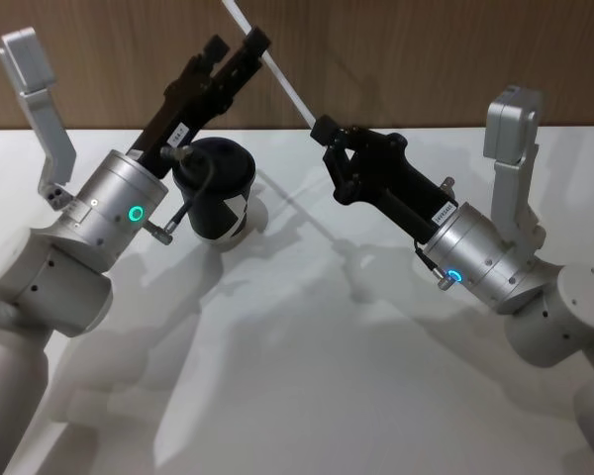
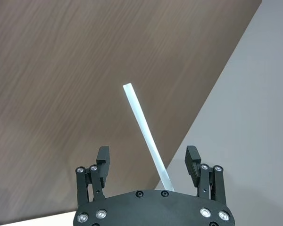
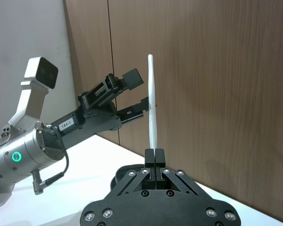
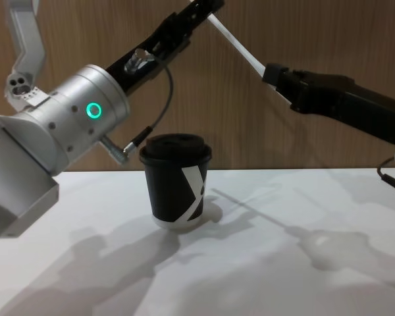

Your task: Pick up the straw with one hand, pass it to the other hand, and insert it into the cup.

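The white straw (image 1: 289,91) slants up through the air in front of the wood wall. My right gripper (image 1: 324,129) is shut on its lower end, and the right wrist view shows the fingers pinched on the straw (image 3: 152,108). My left gripper (image 2: 148,157) is open with the straw (image 2: 144,132) running between its spread fingers, not touching either. Higher up the straw, the left gripper (image 1: 240,45) sits above the cup. The black cup (image 4: 178,191) with its lid and white logo stands upright on the table, partly hidden by the left arm in the head view.
A white table (image 1: 307,376) spreads in front of the cup and under both arms. The wood-panelled wall (image 4: 283,131) stands close behind the cup. A dark cable with a silver plug (image 4: 135,139) hangs off the left wrist near the cup's lid.
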Available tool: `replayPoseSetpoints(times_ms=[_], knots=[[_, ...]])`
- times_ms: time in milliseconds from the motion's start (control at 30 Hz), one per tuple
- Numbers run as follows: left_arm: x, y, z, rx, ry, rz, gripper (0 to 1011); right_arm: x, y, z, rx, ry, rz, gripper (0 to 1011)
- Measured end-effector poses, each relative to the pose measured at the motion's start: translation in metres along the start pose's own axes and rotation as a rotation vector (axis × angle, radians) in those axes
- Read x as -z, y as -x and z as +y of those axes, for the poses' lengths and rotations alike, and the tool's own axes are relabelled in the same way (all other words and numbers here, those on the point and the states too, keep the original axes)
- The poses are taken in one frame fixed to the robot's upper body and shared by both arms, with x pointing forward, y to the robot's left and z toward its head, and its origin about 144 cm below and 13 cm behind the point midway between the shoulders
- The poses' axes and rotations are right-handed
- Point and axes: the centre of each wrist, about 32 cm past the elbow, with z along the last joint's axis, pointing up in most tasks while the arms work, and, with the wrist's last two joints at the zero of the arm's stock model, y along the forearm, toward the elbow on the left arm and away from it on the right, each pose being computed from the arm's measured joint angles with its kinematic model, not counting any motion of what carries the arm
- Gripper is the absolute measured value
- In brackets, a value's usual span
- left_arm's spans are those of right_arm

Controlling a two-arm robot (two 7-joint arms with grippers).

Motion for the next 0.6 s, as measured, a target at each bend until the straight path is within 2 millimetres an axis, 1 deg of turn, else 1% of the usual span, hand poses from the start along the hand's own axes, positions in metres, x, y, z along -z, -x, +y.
replayPoseSetpoints(times_ms=[467,533,600], knots=[[0.007,-0.006,-0.019,0.025,-0.015,0.033,1003,0.000,0.000,0.000,0.000,0.000,0.000,9],[0.007,-0.006,-0.020,0.027,-0.017,0.036,986,0.000,0.000,0.000,0.000,0.000,0.000,9],[0.008,-0.007,-0.023,0.031,-0.019,0.038,945,0.000,0.000,0.000,0.000,0.000,0.000,9]])
